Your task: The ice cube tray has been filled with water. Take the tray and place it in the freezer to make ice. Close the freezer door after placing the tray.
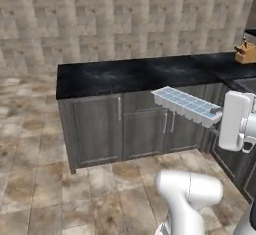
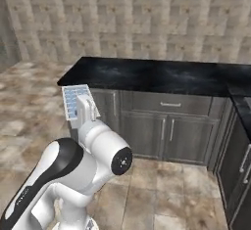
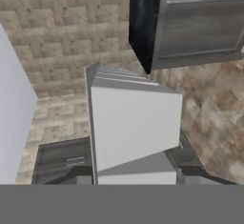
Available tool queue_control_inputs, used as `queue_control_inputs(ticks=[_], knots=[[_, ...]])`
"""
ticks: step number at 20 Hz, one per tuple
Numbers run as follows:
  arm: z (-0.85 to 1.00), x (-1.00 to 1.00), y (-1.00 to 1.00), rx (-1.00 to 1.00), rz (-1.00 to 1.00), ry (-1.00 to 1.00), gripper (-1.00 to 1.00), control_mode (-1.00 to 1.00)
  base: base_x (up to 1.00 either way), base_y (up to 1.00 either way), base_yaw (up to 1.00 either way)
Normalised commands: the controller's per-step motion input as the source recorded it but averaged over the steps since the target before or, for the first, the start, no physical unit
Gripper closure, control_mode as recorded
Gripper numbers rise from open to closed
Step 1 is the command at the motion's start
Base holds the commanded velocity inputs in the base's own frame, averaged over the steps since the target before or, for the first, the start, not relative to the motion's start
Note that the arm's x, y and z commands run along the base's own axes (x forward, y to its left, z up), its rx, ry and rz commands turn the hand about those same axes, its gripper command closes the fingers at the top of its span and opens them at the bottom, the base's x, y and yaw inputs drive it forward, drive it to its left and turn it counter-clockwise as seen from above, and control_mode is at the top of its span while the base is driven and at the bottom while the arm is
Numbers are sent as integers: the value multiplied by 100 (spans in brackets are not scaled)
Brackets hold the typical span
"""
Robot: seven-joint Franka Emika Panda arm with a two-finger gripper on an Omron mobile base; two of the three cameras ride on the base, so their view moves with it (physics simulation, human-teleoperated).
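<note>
A: Gripping one end only, your claw (image 1: 218, 115) is clenched on the ice cube tray (image 1: 185, 104), which juts sideways from it in mid-air.

B: Swing fast and the water (image 1: 181, 101) may spill, or the tray may twist loose.

A black counter (image 1: 125, 74) runs along the tiled wall on top of dark grey cabinets (image 1: 100, 129) and turns a corner at its right end. A small brown object (image 1: 246, 51) sits on the counter near that corner. The cabinets stand on a stone-tile floor (image 1: 40, 179).
</note>
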Motion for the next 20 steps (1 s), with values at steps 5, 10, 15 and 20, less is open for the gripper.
queue_control_inputs(ticks=[5,10,15,20], knots=[[0,0,0,0,0,0,100,100,20,47,75],[0,0,0,0,0,0,100,100,26,45,72],[0,0,0,0,0,0,100,100,45,40,64],[0,0,0,0,0,0,100,100,63,33,55]])
